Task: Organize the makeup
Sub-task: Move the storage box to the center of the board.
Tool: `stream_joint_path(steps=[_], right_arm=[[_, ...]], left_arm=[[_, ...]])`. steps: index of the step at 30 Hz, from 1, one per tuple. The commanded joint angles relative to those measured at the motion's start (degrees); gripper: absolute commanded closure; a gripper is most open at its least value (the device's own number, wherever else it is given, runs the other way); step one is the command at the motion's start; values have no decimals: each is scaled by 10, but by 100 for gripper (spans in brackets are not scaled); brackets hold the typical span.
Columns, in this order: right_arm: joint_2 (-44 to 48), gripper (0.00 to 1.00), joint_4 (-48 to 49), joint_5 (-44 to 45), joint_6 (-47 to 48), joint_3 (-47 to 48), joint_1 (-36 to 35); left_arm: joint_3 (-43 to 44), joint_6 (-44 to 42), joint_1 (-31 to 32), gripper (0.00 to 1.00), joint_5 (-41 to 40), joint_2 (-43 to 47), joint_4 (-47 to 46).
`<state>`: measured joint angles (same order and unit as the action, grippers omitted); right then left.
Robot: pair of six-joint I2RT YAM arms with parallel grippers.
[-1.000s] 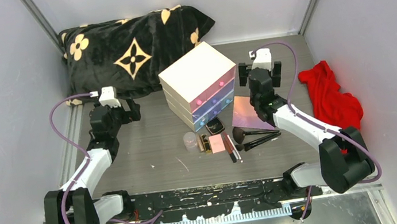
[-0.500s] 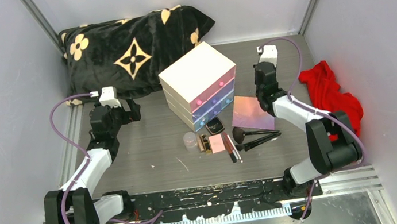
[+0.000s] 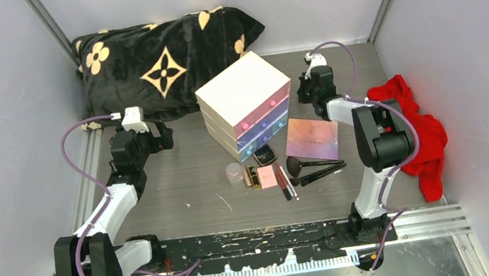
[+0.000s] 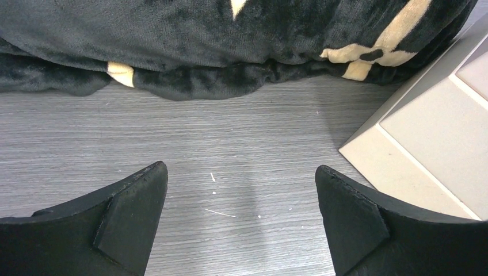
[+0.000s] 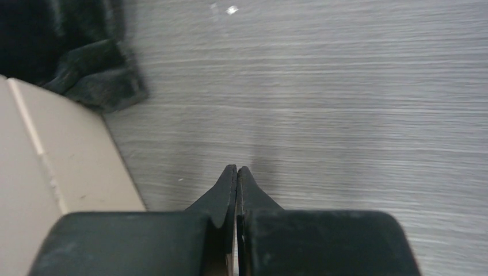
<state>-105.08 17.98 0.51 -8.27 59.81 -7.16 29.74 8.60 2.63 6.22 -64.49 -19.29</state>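
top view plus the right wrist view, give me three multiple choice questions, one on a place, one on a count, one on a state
1. Where does the flat iridescent pink palette lie?
A. on the grey wooden table, right of the white drawer chest in the top view
B. on top of that chest
C. inside one of its drawers

2. How many black-handled brushes lie near that palette?
A. one
B. two
C. four

3. How do the right arm's jaws stand?
A. wide open
B. shut on a brush
C. shut on nothing

Answers:
1 A, the palette lies flat on the table beside the chest's drawer fronts.
2 B, two handles show side by side below the palette in the top view.
3 C, the right wrist view shows the jaws pressed together over bare table.
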Motion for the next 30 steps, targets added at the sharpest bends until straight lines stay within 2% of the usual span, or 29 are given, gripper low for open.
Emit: stream_joint_path(steps=[1,10,20,30], right_arm=[[-15,99,20,-116,-37,36,-3],[-47,99,-4,-185,-33,71,-37],[-53,98,-30,-156,-37,79,-104],[-110,98,-69,-140,-42,170,-159]], left_arm=[[9,1,3,0,-1,17,-15],[8,4,3,0,-4,10,-20],[10,9,3,0,-6,5,-20],[7,15,3,0,-2,5,-24]])
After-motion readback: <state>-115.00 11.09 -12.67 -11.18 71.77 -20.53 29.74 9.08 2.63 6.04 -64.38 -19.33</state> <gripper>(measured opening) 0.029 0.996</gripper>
